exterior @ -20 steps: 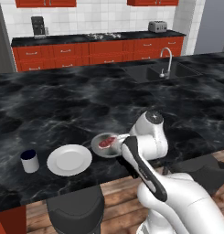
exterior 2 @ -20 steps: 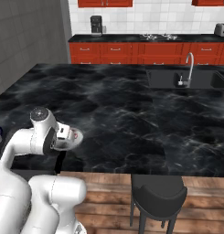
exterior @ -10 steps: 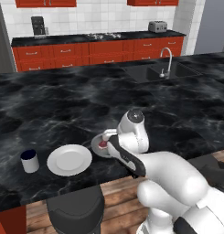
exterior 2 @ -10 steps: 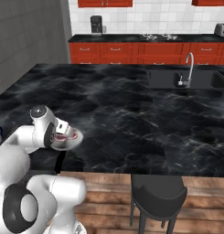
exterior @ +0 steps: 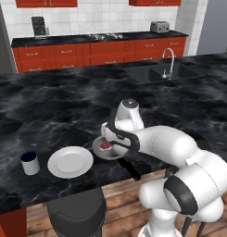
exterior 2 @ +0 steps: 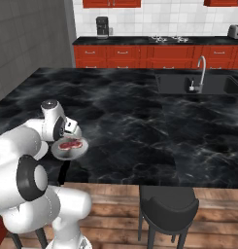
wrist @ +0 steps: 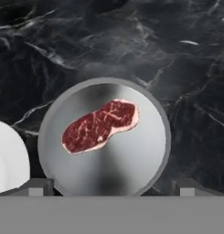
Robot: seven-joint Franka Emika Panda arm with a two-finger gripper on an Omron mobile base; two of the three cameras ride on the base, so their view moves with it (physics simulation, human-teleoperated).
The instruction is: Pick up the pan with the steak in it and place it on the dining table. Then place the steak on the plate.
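Note:
The grey pan (wrist: 131, 155) rests on the black marble dining table (wrist: 177, 55) near its front edge, with the red marbled steak (wrist: 99, 125) lying flat in it. My gripper (wrist: 113, 187) hangs straight above the pan, open, its fingertips (wrist: 38, 186) wide apart on either side with nothing between them. In the left base view the hand (exterior: 116, 141) covers part of the pan (exterior: 100, 152) and the steak (exterior: 105, 146). The white plate (exterior: 70, 161) lies just left of the pan, almost touching it. The pan's black handle (exterior: 131, 169) points off the table's front edge.
A small white cup (exterior: 30, 163) stands left of the plate. A sink with a faucet (exterior: 168, 62) is set in the table's far right. Dark stools (exterior 2: 166, 204) stand along the near edge. Red cabinets (exterior: 87, 53) line the back wall.
The arm has swung left and the hand has come over the pan. The pan, steak and plate have stayed put, and the jaws stay wide.

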